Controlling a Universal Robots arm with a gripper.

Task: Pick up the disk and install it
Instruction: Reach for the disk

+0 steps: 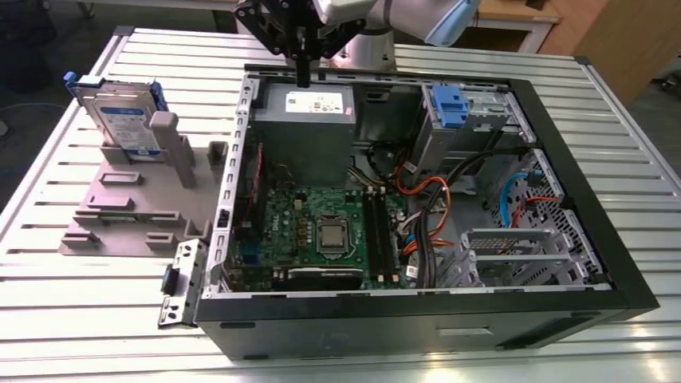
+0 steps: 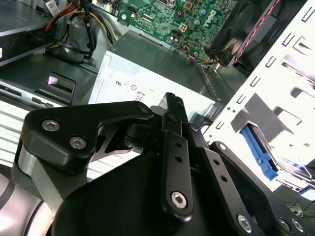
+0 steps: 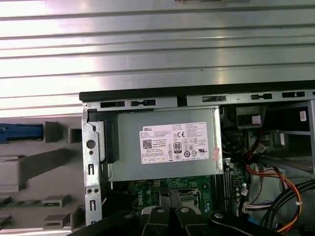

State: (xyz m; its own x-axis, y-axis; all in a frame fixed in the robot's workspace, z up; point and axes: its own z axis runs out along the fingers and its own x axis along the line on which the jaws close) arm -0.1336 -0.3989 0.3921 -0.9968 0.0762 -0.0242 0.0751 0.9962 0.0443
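Note:
The disk (image 1: 115,120) is a silver drive with a white-and-blue label in a blue carrier. It stands on edge in the grey holder (image 1: 133,203) at the exterior view's left, outside the open computer case (image 1: 596,239). In the first wrist view its blue edge (image 3: 19,132) shows beside the holder (image 3: 29,169). My gripper (image 1: 303,78) hangs over the case's far edge, above the grey power supply (image 1: 303,128) and well apart from the disk. Its black fingers (image 2: 172,105) are pressed together with nothing between them, and they also show in the first wrist view (image 3: 170,216).
Inside the case lie the green motherboard (image 1: 319,227), bundled cables (image 1: 426,191) and a drive bay holding a blue carrier (image 1: 447,108). A metal cage (image 1: 511,255) sits at the near right corner. Everything rests on a slatted metal table (image 1: 107,319).

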